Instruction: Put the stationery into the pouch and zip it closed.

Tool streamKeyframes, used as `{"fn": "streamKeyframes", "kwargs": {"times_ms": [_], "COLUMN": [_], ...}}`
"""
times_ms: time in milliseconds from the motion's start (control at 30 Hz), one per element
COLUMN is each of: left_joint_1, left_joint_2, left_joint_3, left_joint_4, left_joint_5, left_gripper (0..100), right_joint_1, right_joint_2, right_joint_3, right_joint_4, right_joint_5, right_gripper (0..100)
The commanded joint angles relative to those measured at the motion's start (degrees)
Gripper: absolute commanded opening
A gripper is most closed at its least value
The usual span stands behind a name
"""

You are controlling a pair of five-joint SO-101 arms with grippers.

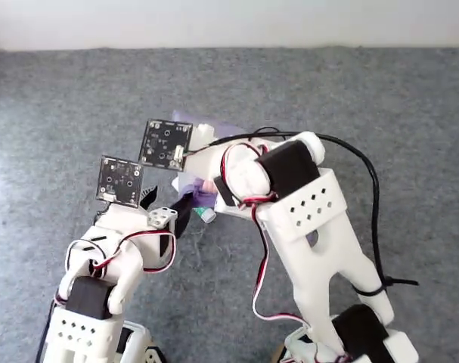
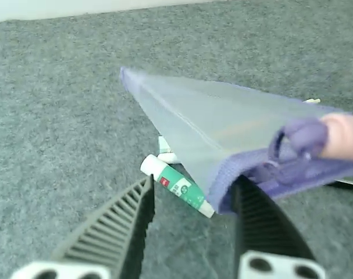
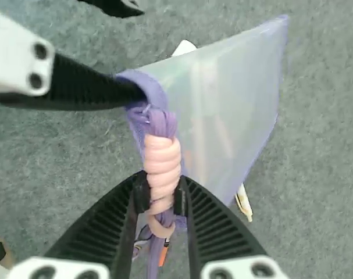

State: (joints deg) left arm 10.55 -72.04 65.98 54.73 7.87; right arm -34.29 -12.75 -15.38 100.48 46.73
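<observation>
Over the grey counter [image 1: 63,91], the right claw [image 3: 160,189] pinches the pink zip pull [image 3: 161,160] of the translucent purple pouch [image 3: 234,99]; its corner sits between the half-open left claw [image 2: 193,189].

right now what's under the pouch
A white tube with a green label pokes out from under the pouch, a white item just behind it. A pale stick and a marker also poke out from under the pouch.

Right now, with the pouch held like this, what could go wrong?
The glue stick lies on the table outside the pouch; zipping now would likely leave it out. The right hand pinches just the pink zipper pull, so the pouch may swing or slip.
</observation>
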Motion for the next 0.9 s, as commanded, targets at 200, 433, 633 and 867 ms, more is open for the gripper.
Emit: {"fn": "streamKeyframes", "kwargs": {"times_ms": [200,433,633,867], "left_joint_1": [-0.44,-0.44,-0.88,-0.44], "left_joint_2": [0.44,0.44,0.09,0.09], "left_joint_3": [-0.31,-0.75,-4.18,-6.55], "left_joint_4": [-1.85,-0.44,7.03,11.16], "left_joint_5": [-0.7,-0.79,-0.53,-0.7], "left_gripper": [1,1,1,1], "right_joint_1": [3.12,10.33,19.82,28.53], "right_joint_2": [-8.92,-11.91,-14.46,-15.52], "right_joint_3": [3.43,3.43,3.43,3.43], "right_joint_4": [2.42,2.42,2.42,2.33], "right_joint_5": [-0.53,-0.53,-0.44,-0.44], "right_gripper": [0.9,0.9,0.9,0.9]}}
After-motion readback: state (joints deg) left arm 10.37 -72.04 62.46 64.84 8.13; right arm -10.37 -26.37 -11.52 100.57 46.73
